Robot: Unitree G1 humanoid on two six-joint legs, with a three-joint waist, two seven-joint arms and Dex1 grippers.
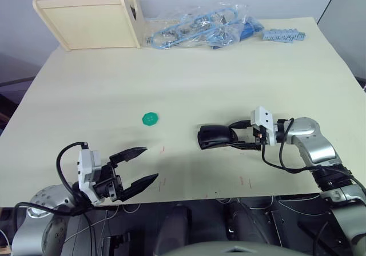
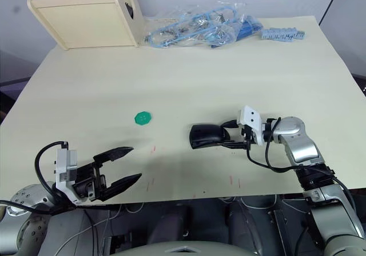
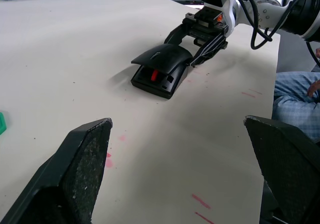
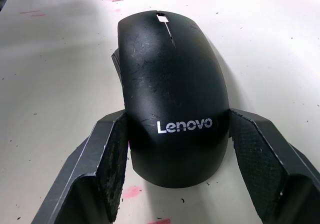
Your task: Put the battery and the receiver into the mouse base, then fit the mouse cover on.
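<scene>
While the left hand (image 1: 139,166) hangs released and empty over the near bench (image 1: 86,90) edge, the right hand (image 1: 235,138) further in brackets the mouse cover (image 4: 170,91), fingers (image 4: 112,156) at its flanks; whether they actually pinch it I cannot tell. It lies askew on the mouse base (image 3: 157,81), front gaping over a red patch. Seating it well likely means squaring it first, then pressing evenly. Battery and receiver are hidden beneath, if loaded. Beyond sits a green disc (image 1: 150,118)

Left gripper (image 1: 139,166) is hanging wide open, pointing toward 2 o'clock. Right gripper (image 1: 220,137) is reaching toward 9 o'clock, fingers (image 4: 112,159) closed in on the mouse cover.
</scene>
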